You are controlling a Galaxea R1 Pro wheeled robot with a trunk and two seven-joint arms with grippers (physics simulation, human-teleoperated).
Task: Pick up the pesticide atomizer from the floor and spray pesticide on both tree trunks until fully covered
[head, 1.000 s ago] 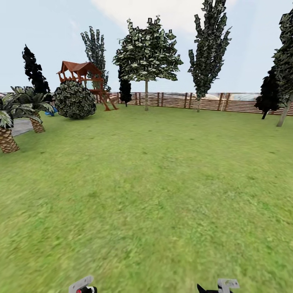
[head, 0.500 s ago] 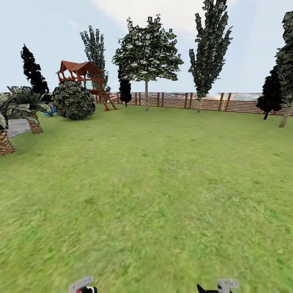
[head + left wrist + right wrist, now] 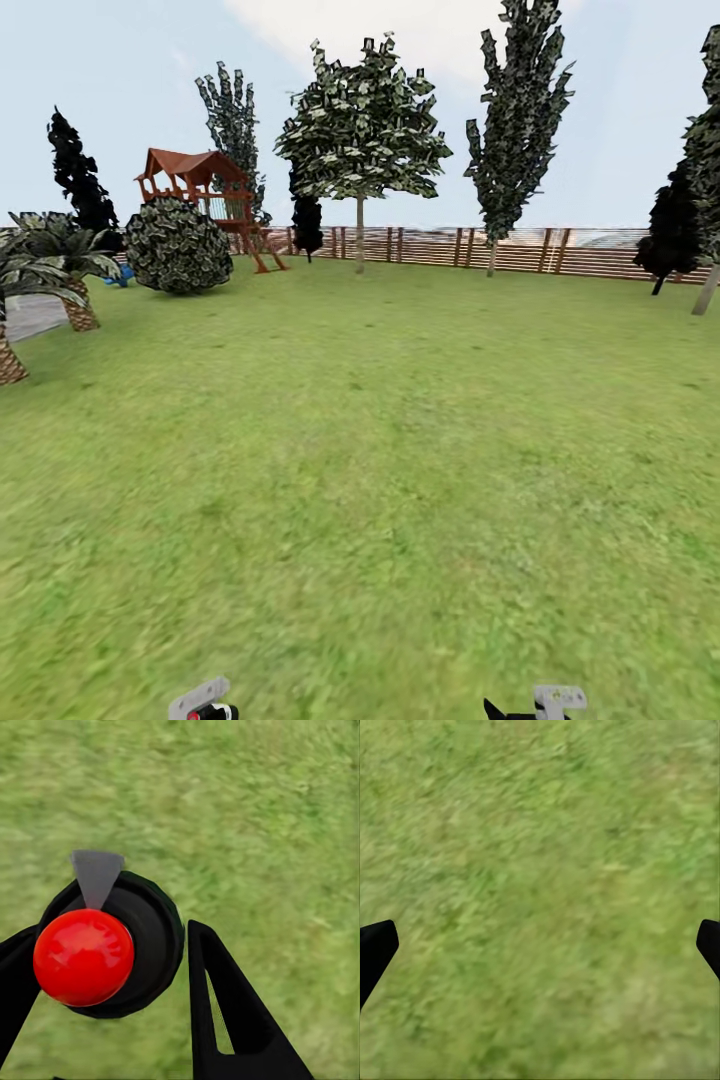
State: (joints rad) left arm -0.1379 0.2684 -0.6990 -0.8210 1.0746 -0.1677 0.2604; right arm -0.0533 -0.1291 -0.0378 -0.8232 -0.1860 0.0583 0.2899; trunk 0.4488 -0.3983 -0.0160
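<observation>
Palms [image 3: 60, 270] have slid leftward: my base is driving straight forward across the lawn [image 3: 380, 450]. My left gripper [image 3: 112, 967] clasps the pesticide atomizer [image 3: 105, 952]; my right gripper [image 3: 540, 945] is spread, empty.

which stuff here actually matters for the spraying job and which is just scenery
For the job:
- pesticide atomizer, apparently, clamped in the left gripper
- bare-trunked tree and tall tree, likely targets

Just scenery:
- playhouse
- round bush
- palms
- fence
- dark tree
</observation>
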